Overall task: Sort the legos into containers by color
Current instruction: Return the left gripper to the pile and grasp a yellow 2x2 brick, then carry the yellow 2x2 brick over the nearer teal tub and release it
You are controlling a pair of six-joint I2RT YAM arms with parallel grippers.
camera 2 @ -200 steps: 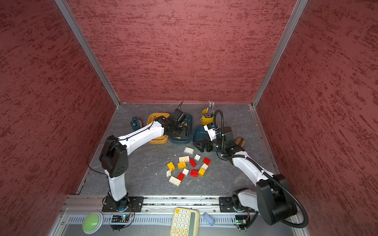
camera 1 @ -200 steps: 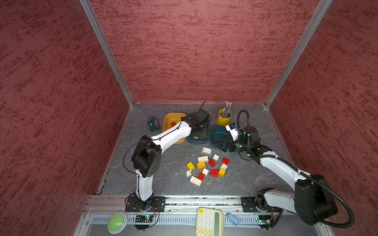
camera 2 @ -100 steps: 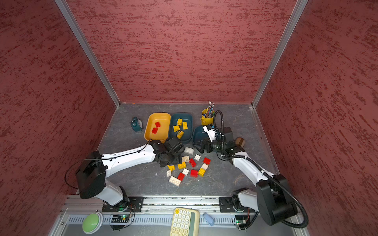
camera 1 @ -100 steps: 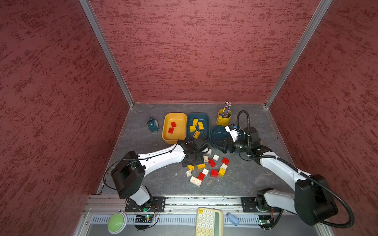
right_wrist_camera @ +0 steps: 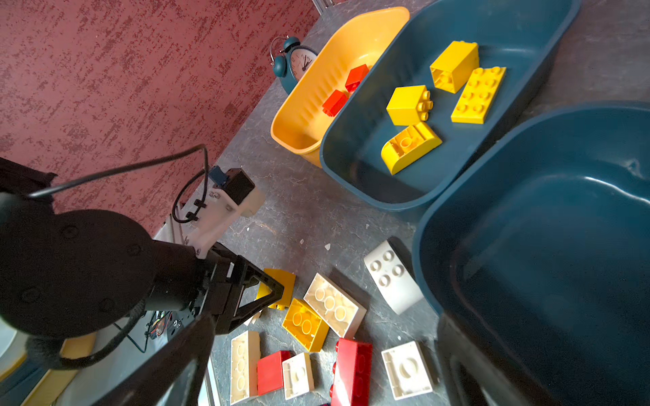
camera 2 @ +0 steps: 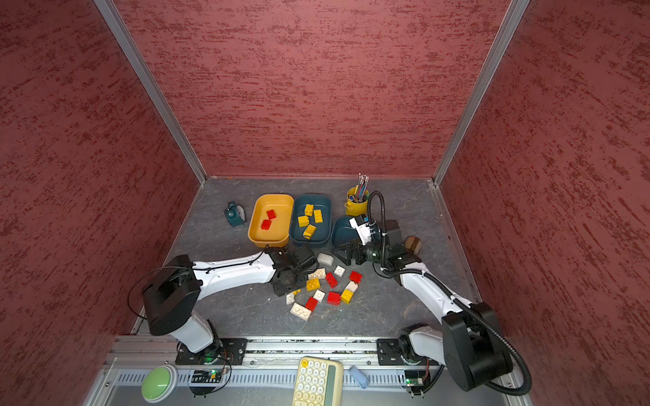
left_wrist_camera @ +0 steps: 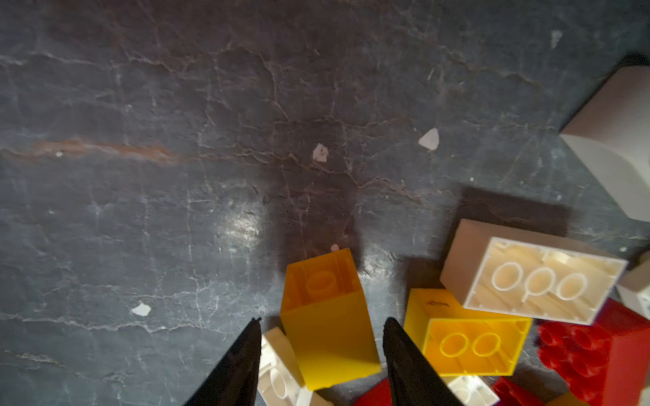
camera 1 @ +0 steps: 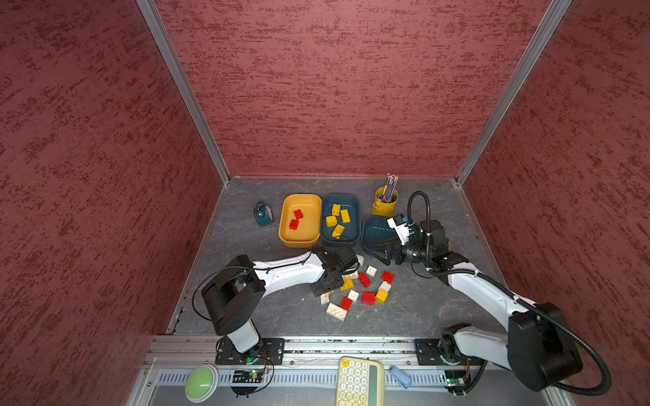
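The left gripper (left_wrist_camera: 319, 319) has its jaws on both sides of a yellow brick (left_wrist_camera: 327, 298) at the pile's edge. They do not pinch it yet. It should squeeze squarely and lift straight, sparing the white brick (left_wrist_camera: 274, 369) just beside. The right gripper (camera 1: 376, 253) hovers with jaws wide apart.

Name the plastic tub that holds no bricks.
The rightmost dark teal plastic tub: its visible inside is bare; the orange-yellow tub holds red bricks, the middle teal tub yellow bricks.

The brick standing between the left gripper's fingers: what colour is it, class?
Yellow. The brick shows best in the left wrist view.
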